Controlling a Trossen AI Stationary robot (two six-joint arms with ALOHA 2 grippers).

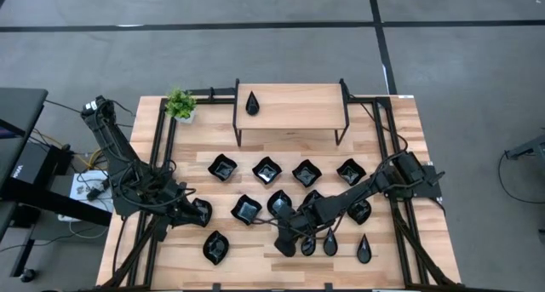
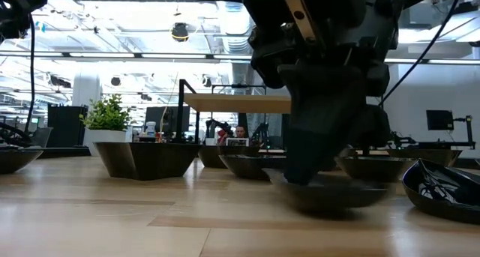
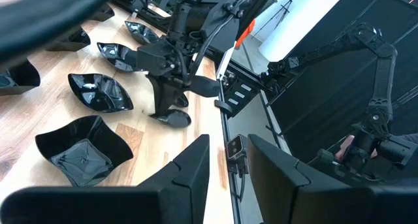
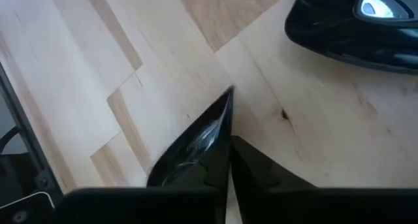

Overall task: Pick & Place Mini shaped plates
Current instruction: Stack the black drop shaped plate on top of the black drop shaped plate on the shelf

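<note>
Wooden table (image 1: 400, 156): right fingers (image 4: 225, 165) pinch a teardrop plate's (image 4: 196, 145) rim.

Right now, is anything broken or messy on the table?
Nothing looks broken or spilled. The black plates sit upright in loose rows on the table, and one teardrop plate rests on the wooden shelf. The right gripper is shut on a teardrop plate's tip near the front edge.

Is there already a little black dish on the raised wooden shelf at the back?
Yes, in the high view one teardrop plate lies on the wooden shelf, near its left end.
</note>
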